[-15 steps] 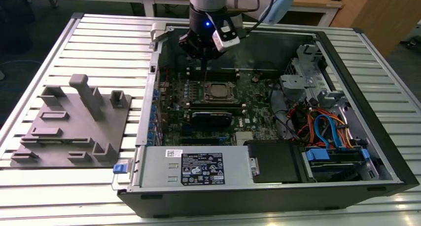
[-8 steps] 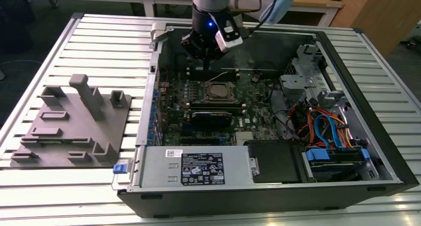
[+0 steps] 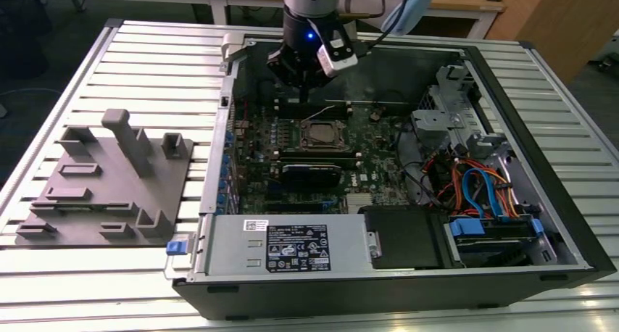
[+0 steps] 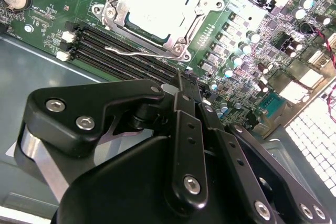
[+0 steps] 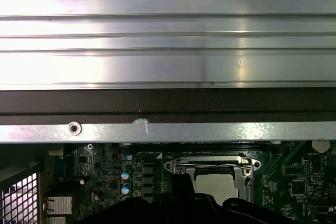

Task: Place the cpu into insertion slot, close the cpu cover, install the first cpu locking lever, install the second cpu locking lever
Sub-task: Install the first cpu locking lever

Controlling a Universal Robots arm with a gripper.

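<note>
Pressed together and empty, one gripper is held over the green motherboard, just beside the one insertion slot. One cpu is seated there, framed by one cpu cover lying flat over it. One wire lever is seen standing up at the cover's far edge.

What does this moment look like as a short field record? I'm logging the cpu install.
gripper: shut, nothing seen in it, above the motherboard near the cpu cover
cpu: seated, metal top showing through the cover's cut-out
cpu cover: closed flat over the cpu
locking lever: wire lever stands up at the cover's edge; not latched
</note>
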